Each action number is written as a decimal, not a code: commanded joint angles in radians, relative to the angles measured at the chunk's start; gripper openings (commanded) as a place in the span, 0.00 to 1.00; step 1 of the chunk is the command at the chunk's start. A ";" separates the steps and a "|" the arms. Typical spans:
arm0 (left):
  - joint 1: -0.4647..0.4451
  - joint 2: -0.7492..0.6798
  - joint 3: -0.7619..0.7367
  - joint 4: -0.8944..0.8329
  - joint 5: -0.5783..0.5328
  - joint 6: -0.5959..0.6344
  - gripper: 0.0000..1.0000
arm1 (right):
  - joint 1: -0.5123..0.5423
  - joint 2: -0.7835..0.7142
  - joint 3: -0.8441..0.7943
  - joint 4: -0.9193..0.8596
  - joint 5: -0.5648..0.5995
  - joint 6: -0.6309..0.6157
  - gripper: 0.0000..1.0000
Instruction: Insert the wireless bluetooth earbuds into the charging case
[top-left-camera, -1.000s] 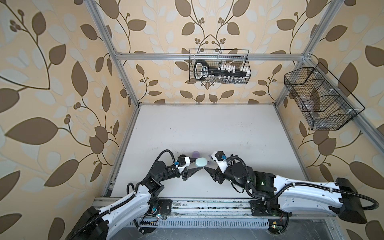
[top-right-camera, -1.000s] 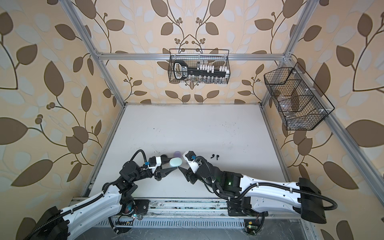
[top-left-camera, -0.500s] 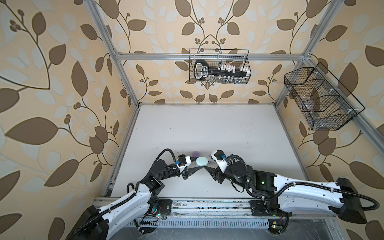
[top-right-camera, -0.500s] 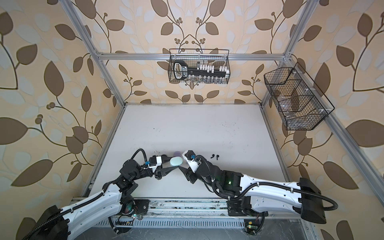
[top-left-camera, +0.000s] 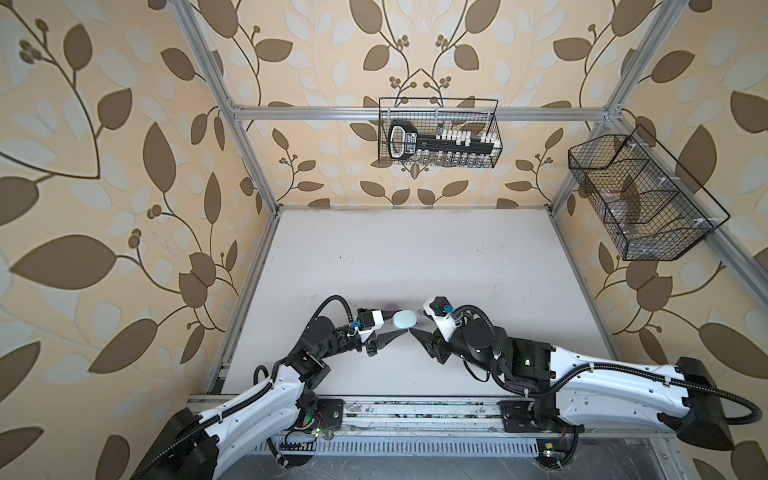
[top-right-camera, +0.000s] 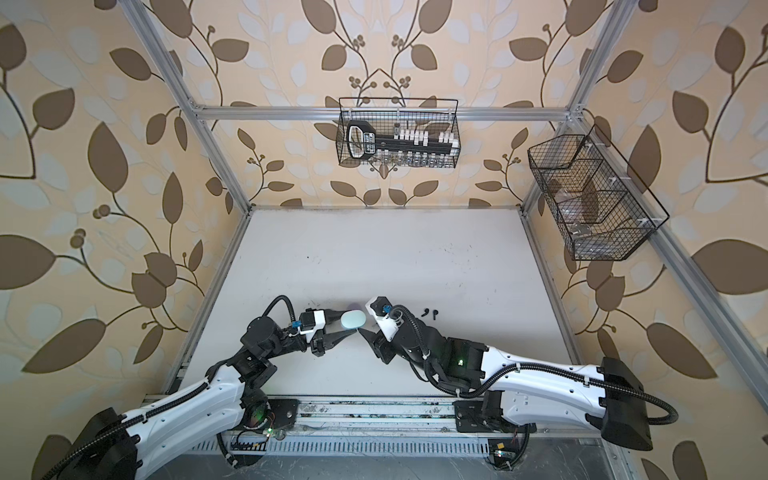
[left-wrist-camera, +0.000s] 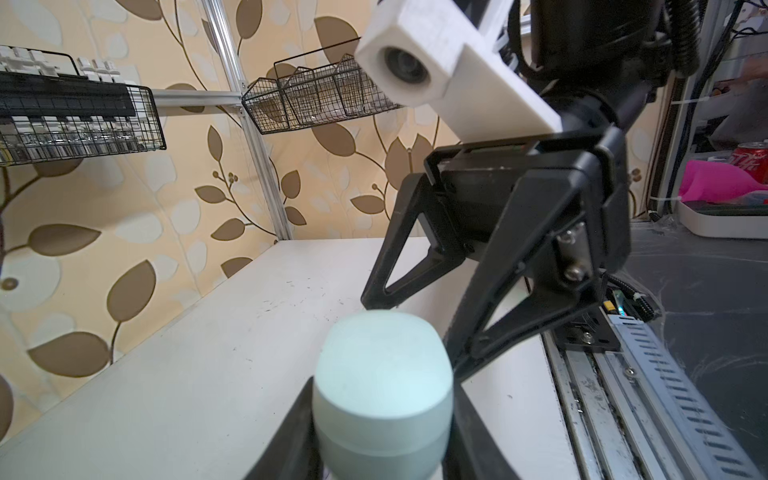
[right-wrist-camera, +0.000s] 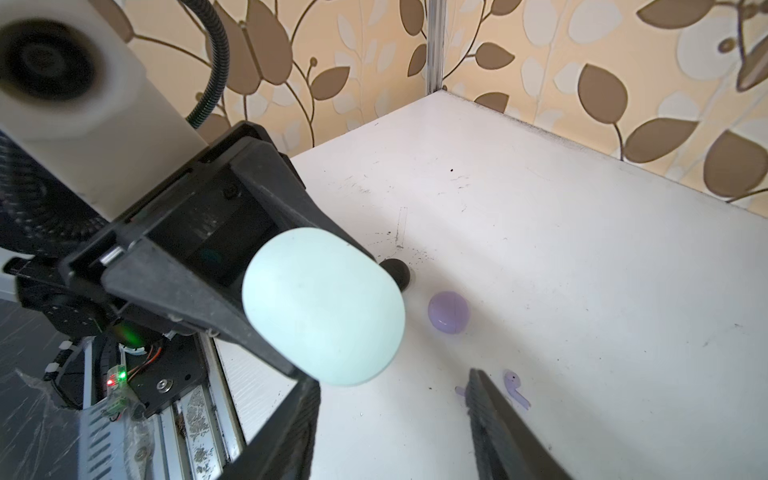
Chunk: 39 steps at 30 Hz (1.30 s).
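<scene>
Leaf-patterned wallpaper (top-left-camera: 124, 166) closes in the cell on three sides, and the white tabletop (top-left-camera: 415, 257) carries a few dark scuffs. On my feeds the mint case (right-wrist-camera: 324, 307) is the thing to steer by. It is up off the tabletop, near the front edge, clamped by its lower half in the left gripper (top-left-camera: 399, 326). Its rounded lid end points toward the other arm, and I can see a seam line around it with the lid down.

The right gripper (right-wrist-camera: 390, 376) faces the mint case head-on with its jaws apart. From the left wrist camera its two fingertips sit on either side of the lid end. I cannot tell whether either tip is touching the shell.

On the tabletop beyond the mint case lies the lavender case (right-wrist-camera: 449, 311), closed. A dark rounded object (right-wrist-camera: 397, 270) sits partly hidden behind the mint case's edge, and I can't make out what it is. One lavender earbud (right-wrist-camera: 516, 388) lies flat on the tabletop below and past the mint case, close to a right finger.

In a top view the black earbuds (top-right-camera: 430, 312) lie together to the right of the mint case, past the right wrist. Two wire baskets (top-left-camera: 436, 133) hang on the walls, well away from the mint case.
</scene>
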 joint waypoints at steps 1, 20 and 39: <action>-0.028 0.008 0.030 -0.013 0.085 0.028 0.00 | -0.022 -0.017 0.055 0.050 0.056 0.016 0.57; -0.029 0.037 0.046 -0.037 0.086 0.042 0.00 | -0.040 -0.034 0.066 0.062 0.069 0.045 0.56; -0.030 0.106 0.025 0.210 0.075 -0.189 0.00 | -0.057 -0.024 0.119 -0.026 0.071 0.132 0.60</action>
